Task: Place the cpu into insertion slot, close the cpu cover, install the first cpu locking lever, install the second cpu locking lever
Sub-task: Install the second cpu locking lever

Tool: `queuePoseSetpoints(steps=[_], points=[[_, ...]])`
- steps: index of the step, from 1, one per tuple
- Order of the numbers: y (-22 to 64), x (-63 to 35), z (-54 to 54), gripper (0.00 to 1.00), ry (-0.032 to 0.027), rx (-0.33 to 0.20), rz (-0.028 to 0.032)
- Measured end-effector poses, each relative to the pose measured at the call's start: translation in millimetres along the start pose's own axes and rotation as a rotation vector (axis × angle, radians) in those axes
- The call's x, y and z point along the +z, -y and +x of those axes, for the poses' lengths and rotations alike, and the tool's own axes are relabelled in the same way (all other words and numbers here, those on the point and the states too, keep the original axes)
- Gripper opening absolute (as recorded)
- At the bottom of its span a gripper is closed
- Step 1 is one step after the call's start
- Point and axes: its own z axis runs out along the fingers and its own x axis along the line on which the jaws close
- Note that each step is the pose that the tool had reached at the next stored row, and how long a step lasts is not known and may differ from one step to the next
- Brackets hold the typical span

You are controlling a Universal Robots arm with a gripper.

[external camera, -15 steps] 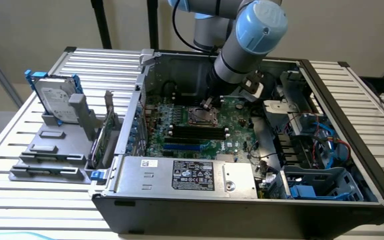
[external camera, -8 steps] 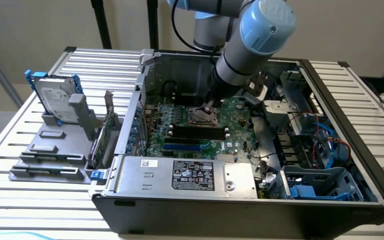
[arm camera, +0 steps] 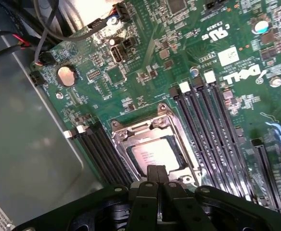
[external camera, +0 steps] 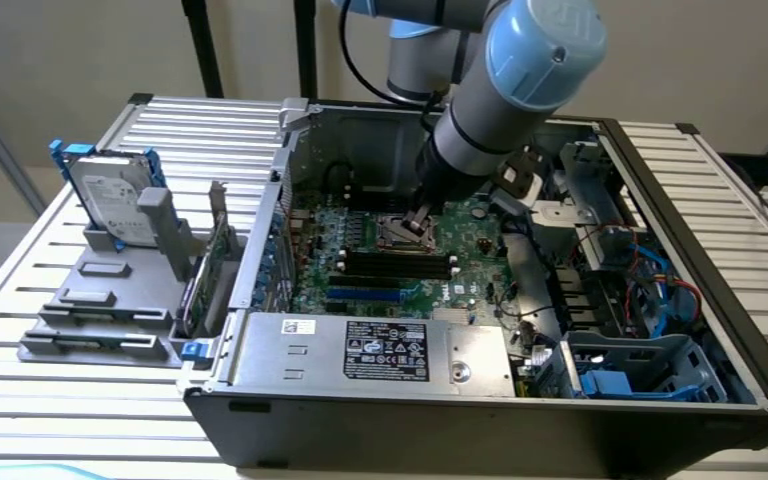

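The cpu point(arm camera: 154, 153), a pale silvery square, lies in the insertion slot point(external camera: 402, 232) on the green board. The cpu cover point(arm camera: 135, 132), a thin silvery frame, lies flat around it, and the chip's face shows through its cut-out. My gripper point(arm camera: 157, 169) is shut with nothing between its fingers. Its tips stand at the edge of the socket frame, right beside the cpu. In the exterior view the gripper point(external camera: 419, 222) reaches down into the open computer case, just over the socket. I cannot make out how the locking levers stand.
Long black memory slots point(arm camera: 212, 125) run beside the socket. A grey labelled power-supply box point(external camera: 371, 350) sits at the case's near side. Blue and red cables point(external camera: 651, 270) fill the exterior view's right. A hard drive point(external camera: 107, 200) stands outside the case on a grey rack.
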Motion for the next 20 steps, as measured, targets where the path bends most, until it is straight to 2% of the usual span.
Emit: queuePoseSetpoints(steps=[6, 15, 20], points=[[3.3, -10.4, -12.7, 0.11, 0.0041, 0.001, -0.0022], [13.9, -24.4, -32.6, 0.11, 0.0078, 0.001, -0.0042], [23.2, -24.7, -39.6, 0.11, 0.007, 0.004, -0.0049]])
